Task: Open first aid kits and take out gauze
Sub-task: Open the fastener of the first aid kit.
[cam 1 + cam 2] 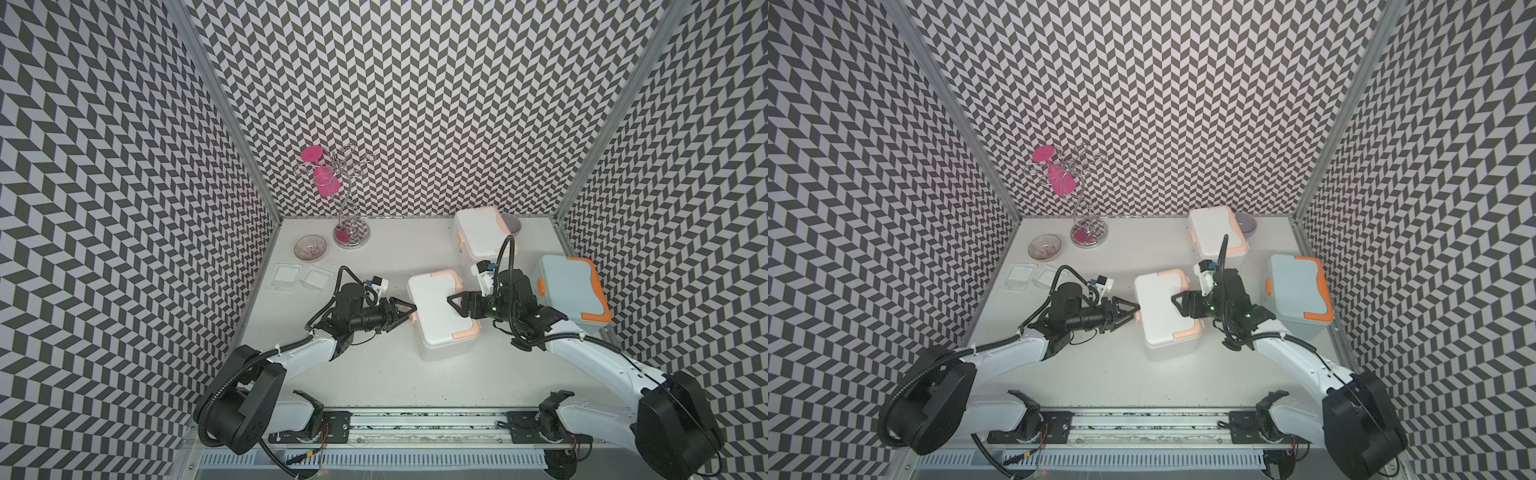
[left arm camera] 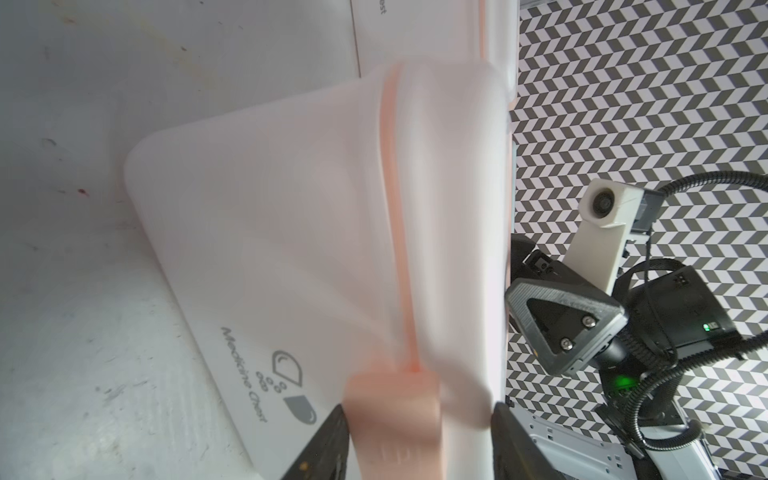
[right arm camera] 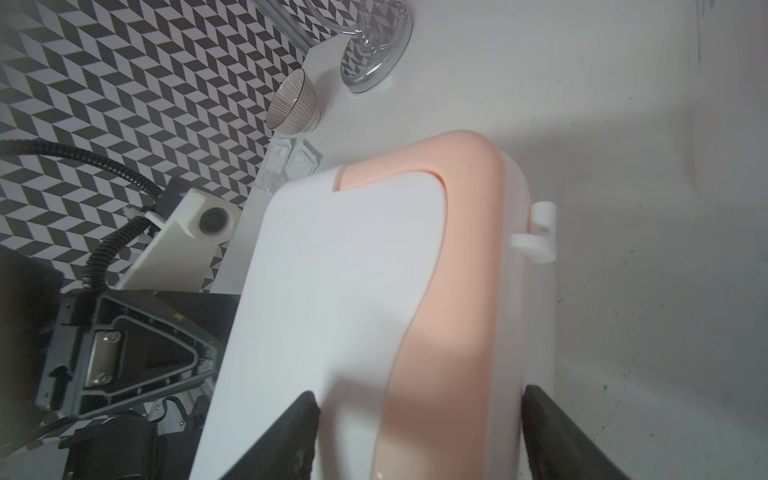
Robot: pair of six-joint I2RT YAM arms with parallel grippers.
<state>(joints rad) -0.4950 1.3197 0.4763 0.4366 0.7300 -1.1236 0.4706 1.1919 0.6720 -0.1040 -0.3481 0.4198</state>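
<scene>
Item: white first aid kit (image 1: 432,316), mid-counter (image 1: 374,374), lid shut; left claw (image 1: 412,313) straddles its peach latch (image 2: 392,415) (clamped or not, I cannot tell); right claw (image 1: 454,306) parted over the lid. Step, by my reckoning: unlatching. Next: flip latch, raise lid.

I read the middle case (image 1: 436,320) as smooth, satin white plastic with matt peach plastic trim. The blue case (image 1: 567,286) has the same finish, with orange plastic trim. The gauze wrappers (image 1: 286,275) are clear, glossy film. The striped bowl (image 1: 309,248) is glossy; glass or ceramic, I cannot tell. The wire stand (image 1: 352,237) is polished, mirror-bright metal. The bench (image 1: 374,374) is matt white, scuffed and speckled.
</scene>
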